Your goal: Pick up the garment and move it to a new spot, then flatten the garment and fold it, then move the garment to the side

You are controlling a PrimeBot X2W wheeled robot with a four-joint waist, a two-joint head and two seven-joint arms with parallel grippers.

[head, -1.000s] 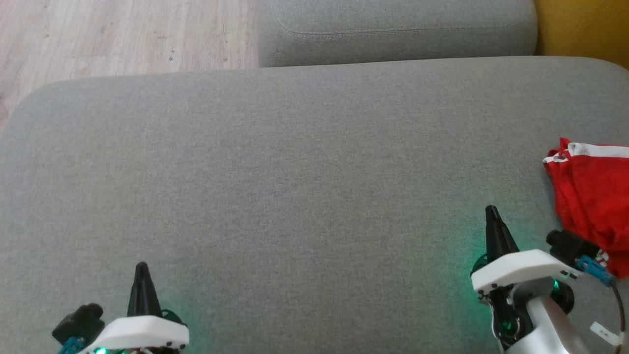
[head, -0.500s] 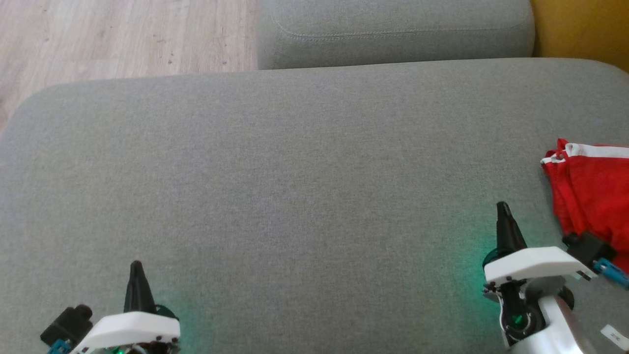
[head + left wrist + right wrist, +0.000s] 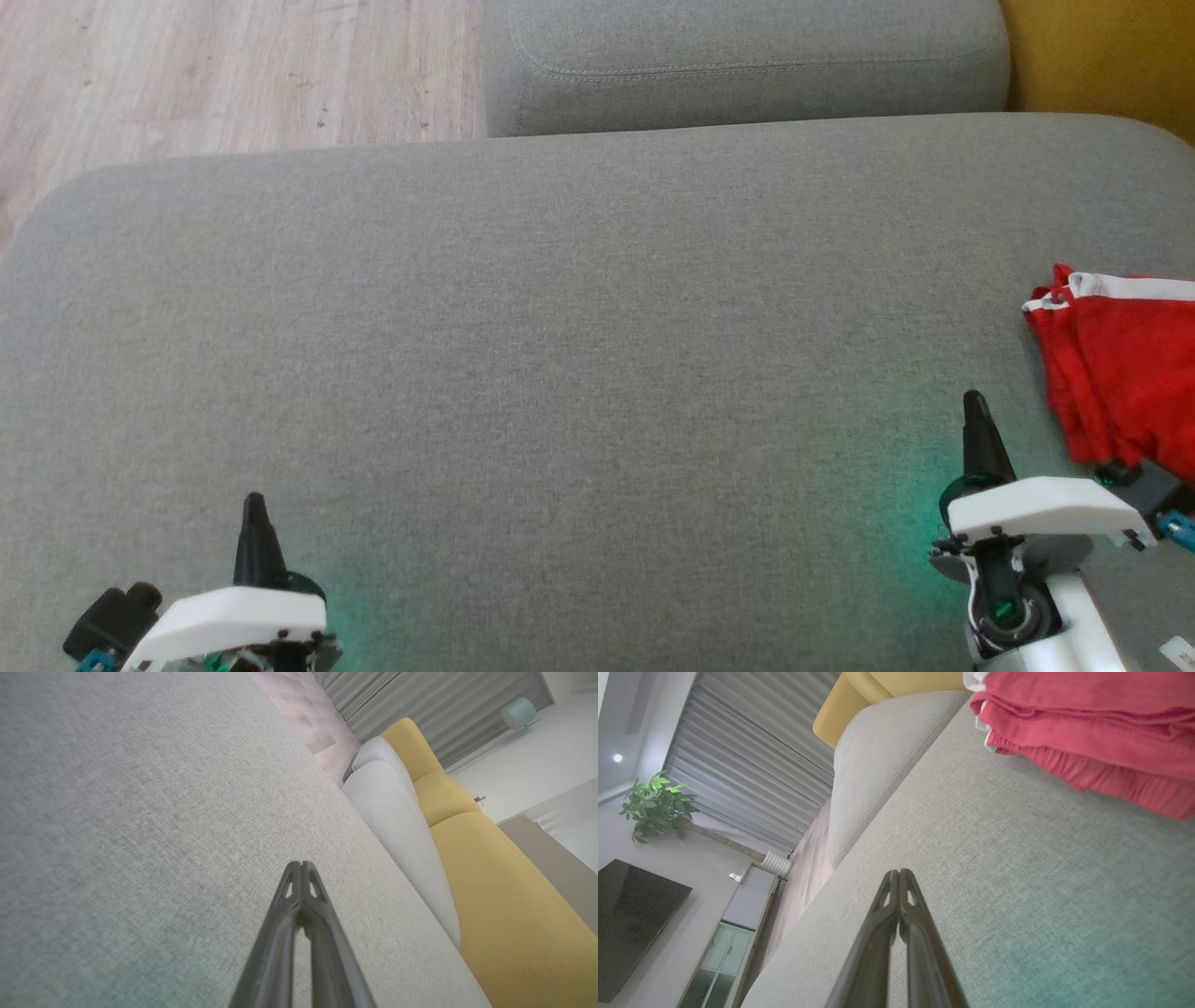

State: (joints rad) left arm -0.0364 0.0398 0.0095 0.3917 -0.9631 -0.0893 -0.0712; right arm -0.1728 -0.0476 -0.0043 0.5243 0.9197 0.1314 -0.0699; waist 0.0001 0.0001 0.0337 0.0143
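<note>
At the near edge of the large grey cushion [image 3: 560,327], toward its near left corner, the left claw [image 3: 253,504] hangs with its two dark fingers pressed together into one point, holding nothing. The left wrist view shows those fingers meeting at the tips over bare grey weave.

Toward the near right corner the right claw [image 3: 974,401] is likewise closed tight and empty, its tip pointing to the far edge. A green glow lies on the fabric beside each claw.

Just beyond and to the right of the right claw lies the garment [image 3: 1120,373], red with a white band, at the cushion's right edge and partly cut off by the head view's border. It is near the claw but not touching its fingers. In the right wrist view it lies in stacked layers, flat on the cushion.

The middle of the cushion is bare up to its far edge. Past that edge sits a second grey cushion [image 3: 747,56], with wooden floor [image 3: 187,75] off the far left corner and yellow upholstery [image 3: 1102,56] off the far right corner.
</note>
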